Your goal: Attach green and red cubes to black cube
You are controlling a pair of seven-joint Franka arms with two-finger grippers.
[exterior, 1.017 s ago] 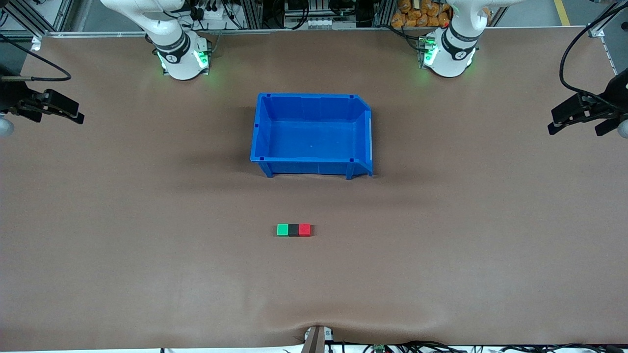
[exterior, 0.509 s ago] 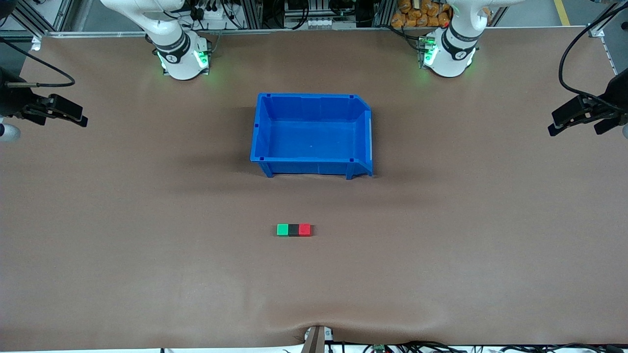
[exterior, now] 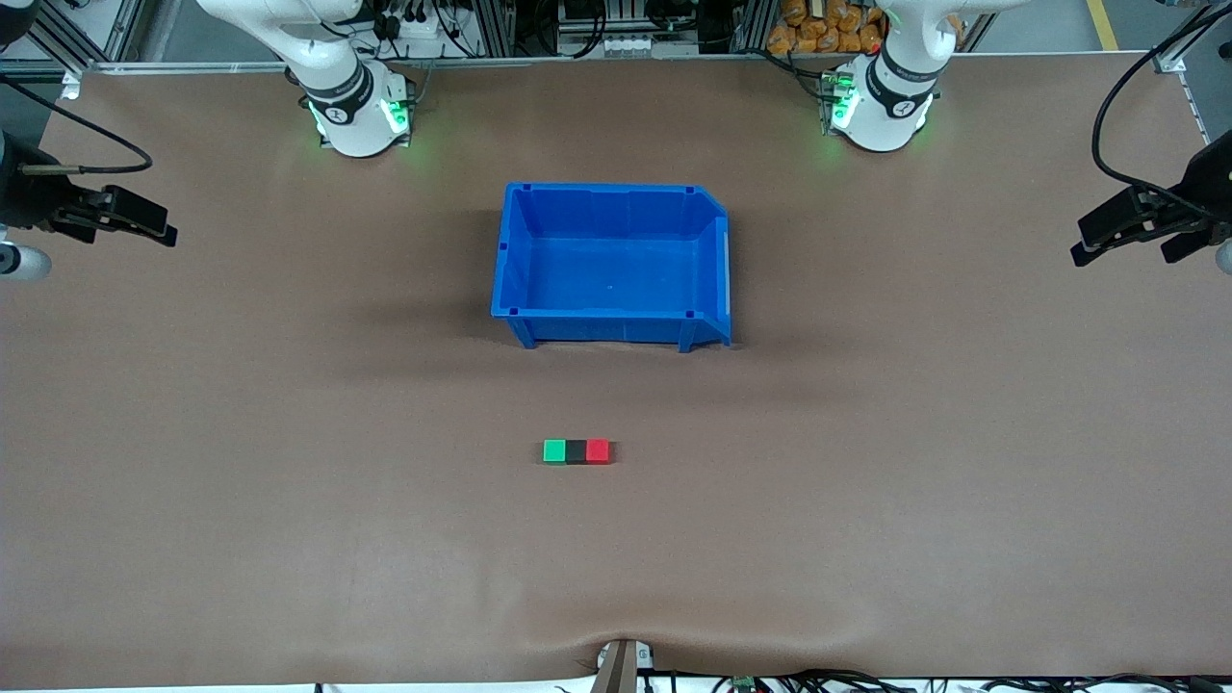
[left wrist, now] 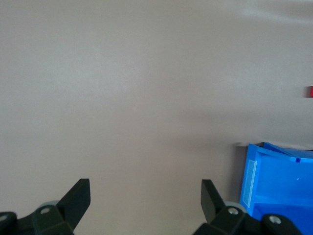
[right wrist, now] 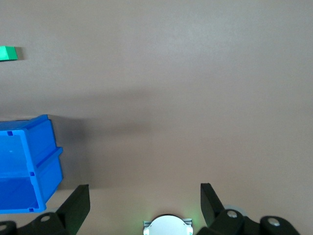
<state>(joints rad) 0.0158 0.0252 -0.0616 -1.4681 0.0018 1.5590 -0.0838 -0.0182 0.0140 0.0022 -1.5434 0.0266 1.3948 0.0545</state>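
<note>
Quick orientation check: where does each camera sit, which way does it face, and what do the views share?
Front view: high across the table, facing both bases; sees the bin, the green cube, black cube and red cube in a row, the right claw and left claw at the table's ends.
Left wrist: looks down past its open fingers.
Right wrist: same, fingers open, its base showing.
Shared: both wrists catch the bin.

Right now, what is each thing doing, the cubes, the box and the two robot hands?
green cube: on the table, touching the black cube.
black cube: in the middle of the row.
red cube: touching the black cube.
blue bin: upright, nothing inside.
left gripper: open, holding nothing.
right gripper: open, holding nothing.
</note>
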